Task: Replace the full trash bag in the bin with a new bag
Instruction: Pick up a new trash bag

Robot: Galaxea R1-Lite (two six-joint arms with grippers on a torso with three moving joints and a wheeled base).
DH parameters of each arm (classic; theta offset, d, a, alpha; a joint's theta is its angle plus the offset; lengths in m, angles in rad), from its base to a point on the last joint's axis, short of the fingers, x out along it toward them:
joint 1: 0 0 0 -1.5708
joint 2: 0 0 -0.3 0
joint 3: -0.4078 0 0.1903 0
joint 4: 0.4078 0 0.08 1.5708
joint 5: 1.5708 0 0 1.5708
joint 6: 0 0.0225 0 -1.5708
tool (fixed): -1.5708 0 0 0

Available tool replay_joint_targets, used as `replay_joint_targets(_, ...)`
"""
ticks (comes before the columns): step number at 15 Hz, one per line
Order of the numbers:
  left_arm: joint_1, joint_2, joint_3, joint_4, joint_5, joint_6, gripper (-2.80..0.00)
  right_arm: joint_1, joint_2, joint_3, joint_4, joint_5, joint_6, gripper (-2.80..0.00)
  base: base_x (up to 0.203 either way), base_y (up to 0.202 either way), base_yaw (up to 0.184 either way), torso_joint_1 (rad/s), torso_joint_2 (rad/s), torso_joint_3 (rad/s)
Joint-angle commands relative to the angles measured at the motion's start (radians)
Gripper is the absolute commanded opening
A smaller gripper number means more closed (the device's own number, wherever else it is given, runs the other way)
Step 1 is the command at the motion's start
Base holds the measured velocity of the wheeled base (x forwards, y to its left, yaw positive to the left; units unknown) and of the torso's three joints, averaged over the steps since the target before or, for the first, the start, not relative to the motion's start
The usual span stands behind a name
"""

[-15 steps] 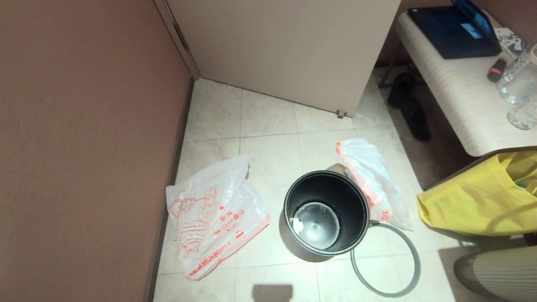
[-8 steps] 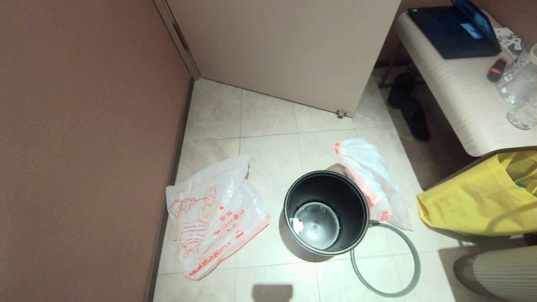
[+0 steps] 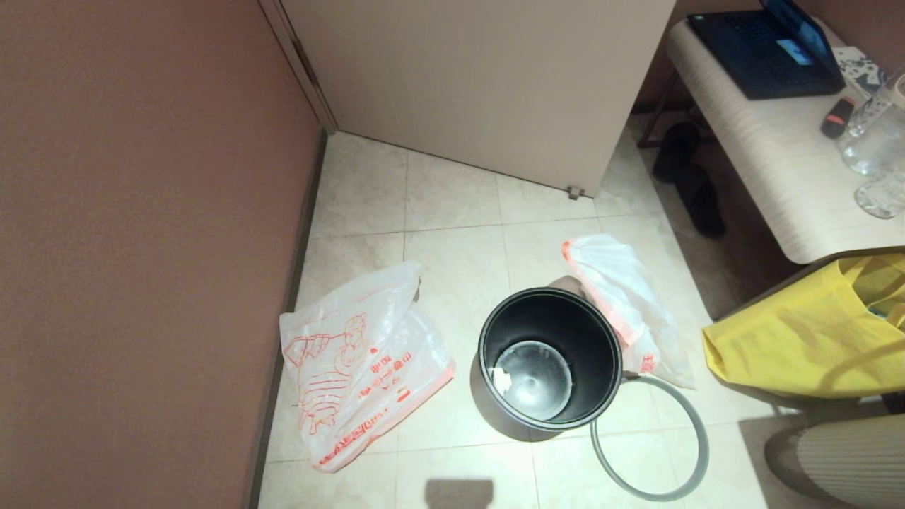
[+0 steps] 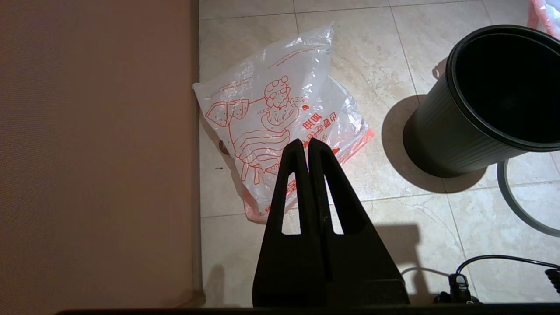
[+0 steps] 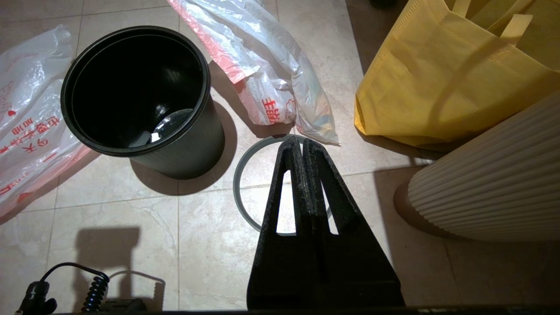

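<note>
From the head camera, the small round black plastic bin (image 3: 550,357) stands upright on the pale floor tiles (image 3: 452,205) with no liner in it, which suggests the emptying half of the job is done: the full trash bag (image 3: 626,300), thin translucent white plastic with a pink-red band, lies slumped on the floor touching the bin's far right side, set out of the way. The thin grey hoop (image 3: 650,438) lies flat on the tiles against the bin's near right side, off so a liner can go under it. The new bag (image 3: 360,364), translucent white with a big red cartoon drawing, lies flat to the bin's left near the brown wall (image 3: 141,247); neither arm shows here. In the left wrist view, the left gripper (image 4: 308,144) hangs above the new bag's near edge, jaws pressed together and holding nothing, probably placed to fetch it. In the right wrist view, the right gripper (image 5: 302,144) hovers over the hoop, jaws likewise pressed together and empty, beside a yellow cloth tote (image 5: 446,74).
</note>
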Motion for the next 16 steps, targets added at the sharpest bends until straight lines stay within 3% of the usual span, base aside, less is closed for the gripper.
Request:
replay_joint_targets(1,0.001,0.001,0.0,-0.001,0.002,-0.009,-2.8,0.0,0.003,0.0,0.0,0.0,0.0,-2.8,0.0,0.0,0.0,0.0,0.0,0.0)
replay_joint_targets(10,0.001,0.0,-0.007,-0.006,0.006,-0.001,-2.8,0.0,0.002,0.0,0.0,0.0,0.0,-2.8,0.0,0.0,0.0,0.0,0.0,0.0)
replay_joint_targets(13,-0.002,0.054,-0.147,0.012,0.008,0.006,-2.8,0.0,0.003,0.0,0.0,0.0,0.0,-2.8,0.0,0.0,0.0,0.0,0.0,0.0)
replay_joint_targets(16,-0.004,0.294,-0.268,0.015,0.006,0.04,-2.8,0.0,0.003,0.0,0.0,0.0,0.0,-2.8,0.0,0.0,0.0,0.0,0.0,0.0)
